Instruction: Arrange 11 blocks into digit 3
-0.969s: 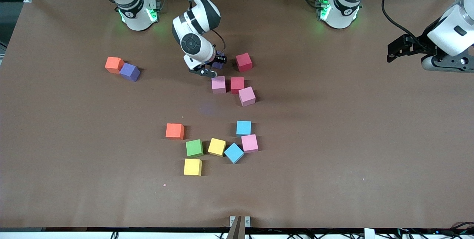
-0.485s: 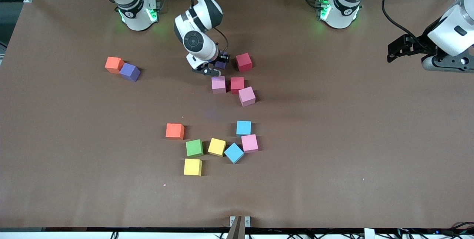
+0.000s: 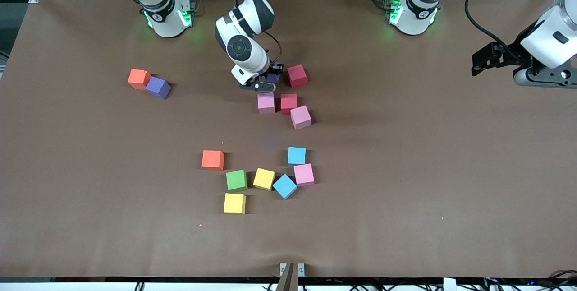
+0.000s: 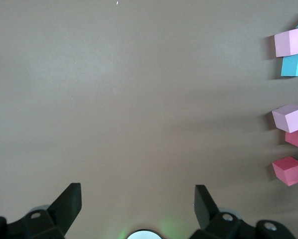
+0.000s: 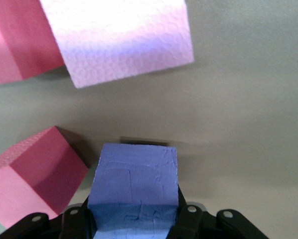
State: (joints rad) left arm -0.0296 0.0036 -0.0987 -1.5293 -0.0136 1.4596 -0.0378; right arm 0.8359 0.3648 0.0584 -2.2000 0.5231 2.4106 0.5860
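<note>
Right gripper (image 3: 267, 81) jaws pinched on a purple block (image 3: 272, 77), low over the tabletop (image 3: 405, 146) just beside the red block (image 3: 296, 76) at the robots' end of the cluster. In the right wrist view the purple block (image 5: 133, 186) sits square between the jaws, shadow right under it, so it looks at or barely off the surface.

Step in hand, my read: place this block into the top row of the 3. To do it well: keep it square to the red block, bring it down flat, set it edge to edge with no overlap, then release straight and lift vertically so the foam doesn't drag.

Obstacles: red block on 1 side, and a pink block (image 3: 266, 103) plus a 2nd red block (image 3: 289, 103) just nearer the camera. A tilted pink block (image 3: 300, 117) touches that pair and will need squaring later. Tight pocket, so a jaw could nudge a neighbour on opening.

Rest of the blocks are well apart: orange (image 3: 138, 78) and purple (image 3: 157, 87) touching, toward the right arm's end; loose group nearer the camera with orange (image 3: 212, 159), green (image 3: 236, 180), 2 yellow (image 3: 264, 178) (image 3: 235, 203), 2 sky blue (image 3: 296, 155) (image 3: 284, 186), pink (image 3: 304, 174).

Left gripper (image 4: 138, 209) waits at the left arm's end, jaws spread, holding nothing.
</note>
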